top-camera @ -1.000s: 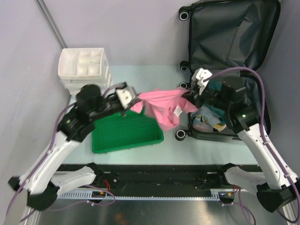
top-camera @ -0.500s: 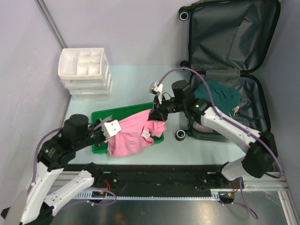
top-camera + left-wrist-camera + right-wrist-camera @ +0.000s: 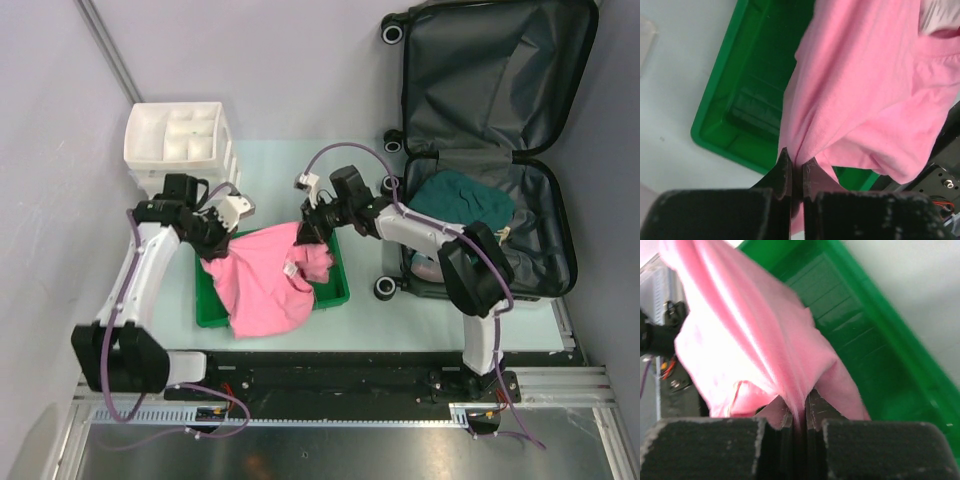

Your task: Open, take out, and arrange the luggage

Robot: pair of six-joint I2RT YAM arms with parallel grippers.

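Observation:
The luggage (image 3: 490,80) lies open at the back right, its lid with dark grey lining leaning on the wall. A teal garment (image 3: 462,195) lies in its lower half. A pink shirt (image 3: 262,280) hangs stretched between both grippers over the green tray (image 3: 338,290). My left gripper (image 3: 215,243) is shut on the shirt's left edge, and my right gripper (image 3: 310,228) is shut on its right edge. In the left wrist view the left gripper (image 3: 796,165) pinches a fold of the pink shirt (image 3: 865,90). In the right wrist view the right gripper (image 3: 799,407) clamps the pink shirt (image 3: 740,330) above the green tray (image 3: 865,340).
A white compartmented drawer box (image 3: 180,150) stands at the back left, close behind the left arm. The green tray (image 3: 750,100) sits on the pale table between that box and the luggage. The shirt's lower hem drapes over the tray's front rim.
My left gripper has moved left and down to the tray's far left side. My right gripper shifted left. The pink shirt now hangs wider across the tray.

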